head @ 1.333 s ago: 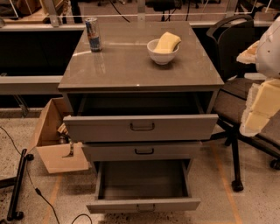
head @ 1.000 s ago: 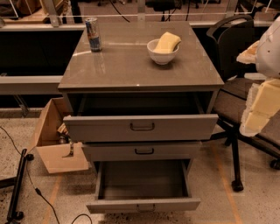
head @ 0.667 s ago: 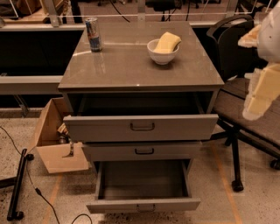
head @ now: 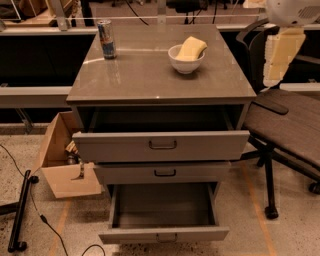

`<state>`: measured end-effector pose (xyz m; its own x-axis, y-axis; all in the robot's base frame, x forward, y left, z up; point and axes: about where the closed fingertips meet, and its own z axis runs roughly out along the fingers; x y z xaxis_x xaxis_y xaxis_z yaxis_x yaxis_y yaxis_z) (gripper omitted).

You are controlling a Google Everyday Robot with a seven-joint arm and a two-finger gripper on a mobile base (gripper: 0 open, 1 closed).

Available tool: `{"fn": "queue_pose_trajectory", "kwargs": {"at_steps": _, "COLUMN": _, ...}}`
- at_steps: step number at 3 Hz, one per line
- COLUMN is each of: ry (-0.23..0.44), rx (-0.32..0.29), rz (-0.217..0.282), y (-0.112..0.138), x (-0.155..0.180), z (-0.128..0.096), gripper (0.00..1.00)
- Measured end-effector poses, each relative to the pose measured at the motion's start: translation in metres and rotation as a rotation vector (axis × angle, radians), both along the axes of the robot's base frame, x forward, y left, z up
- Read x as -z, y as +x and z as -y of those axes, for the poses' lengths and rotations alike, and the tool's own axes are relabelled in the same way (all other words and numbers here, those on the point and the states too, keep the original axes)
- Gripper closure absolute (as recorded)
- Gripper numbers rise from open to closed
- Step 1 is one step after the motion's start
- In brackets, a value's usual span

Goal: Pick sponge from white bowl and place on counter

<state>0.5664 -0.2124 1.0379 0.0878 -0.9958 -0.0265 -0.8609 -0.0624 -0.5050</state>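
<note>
The pale yellow sponge [head: 190, 48] lies tilted in the white bowl [head: 186, 62], which stands at the back right of the grey-brown counter [head: 150, 75]. The counter tops a grey three-drawer cabinet. My white arm [head: 295, 10] with its cream-yellow padding [head: 280, 55] hangs at the upper right, beyond the counter's right edge and apart from the bowl. The gripper itself shows partly in this view.
A blue-and-silver drink can [head: 106, 39] stands at the counter's back left. The top drawer [head: 160, 145] and bottom drawer [head: 164, 210] are pulled open. A dark chair [head: 290, 125] is on the right, and an open cardboard box [head: 62, 160] and cables lie on the floor at left.
My arm and its padding have risen at the right edge of the view. The sponge, bowl and can have not moved.
</note>
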Motion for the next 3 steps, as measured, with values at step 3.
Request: {"fn": "queue_pose_trajectory", "kwargs": {"at_steps": 3, "ry": 0.006, "rx": -0.174, "rz": 0.104, "y": 0.011, "x": -0.001, "z": 0.002, "gripper": 0.0}}
